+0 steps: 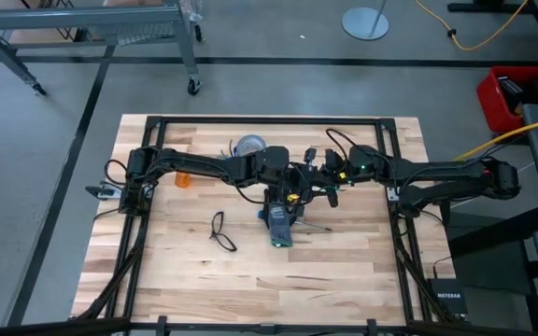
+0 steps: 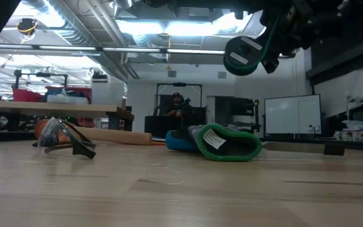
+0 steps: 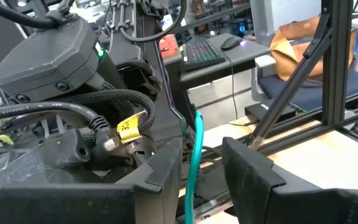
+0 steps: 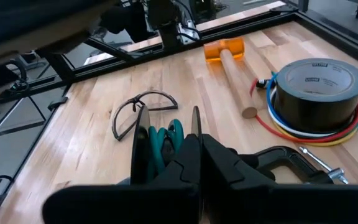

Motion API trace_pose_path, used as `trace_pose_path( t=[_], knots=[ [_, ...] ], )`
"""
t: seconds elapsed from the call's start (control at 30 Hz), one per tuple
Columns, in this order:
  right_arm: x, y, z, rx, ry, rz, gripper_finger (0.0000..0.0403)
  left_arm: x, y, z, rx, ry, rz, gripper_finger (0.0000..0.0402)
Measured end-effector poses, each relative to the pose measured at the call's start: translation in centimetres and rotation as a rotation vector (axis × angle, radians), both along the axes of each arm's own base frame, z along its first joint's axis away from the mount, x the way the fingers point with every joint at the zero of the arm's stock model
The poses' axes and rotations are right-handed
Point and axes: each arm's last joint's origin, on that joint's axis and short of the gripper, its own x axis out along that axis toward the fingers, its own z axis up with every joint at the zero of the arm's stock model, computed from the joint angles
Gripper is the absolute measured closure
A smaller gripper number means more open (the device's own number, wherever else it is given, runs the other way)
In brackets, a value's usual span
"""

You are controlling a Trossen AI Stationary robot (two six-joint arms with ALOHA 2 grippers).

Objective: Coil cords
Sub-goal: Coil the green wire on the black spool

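A small round black disc wound with teal cord (image 2: 244, 55) hangs high above the table's middle. In the right wrist view its teal windings (image 4: 164, 142) sit left of the fingers of my right gripper (image 4: 166, 140), which is shut on the disc's rim. My left gripper (image 3: 204, 180) meets it from the left (image 1: 292, 182) and is open. A strand of teal cord (image 3: 196, 155) runs through its gap, close to one finger. I cannot tell whether that strand touches the finger. The thin dark loop on the table (image 1: 220, 231) looks like a pair of clear safety glasses (image 4: 143, 113). My right gripper pinches the thin black rim of the disc between its two fingers (image 4: 140, 146). The disc is lifted well clear of the table and shows its flat face with a white label (image 2: 237, 58) in the low view. The gripper hides the rest of the hold.
A black-and-blue glove with a green cuff (image 2: 229, 142) lies below the grippers (image 1: 278, 227). A black tape roll (image 4: 319, 87) stands on red, blue and yellow cords (image 4: 303, 134) at the far side. An orange-headed mallet (image 4: 229, 56) and a black clamp (image 4: 291, 162) lie nearby.
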Motion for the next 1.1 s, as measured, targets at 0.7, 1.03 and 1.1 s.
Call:
trace_pose_path(
  t=[0.7, 1.03, 1.1],
  knots=[
    [0.05, -0.02, 0.20, 0.002, -0.006, -0.003, 0.0402, -0.02, 0.50, -0.07, 0.001, 0.008, 0.017, 0.0376],
    [-0.01, 0.07, 0.11, 0.019, 0.012, 0.022, 0.0402, 0.06, 0.72, -0.02, 0.041, -0.016, 0.070, 0.0400],
    [-0.01, 0.12, 0.13, 0.024, 0.009, 0.041, 0.0402, 0.06, 0.84, -0.07, 0.045, -0.011, 0.108, 0.0400]
  ],
)
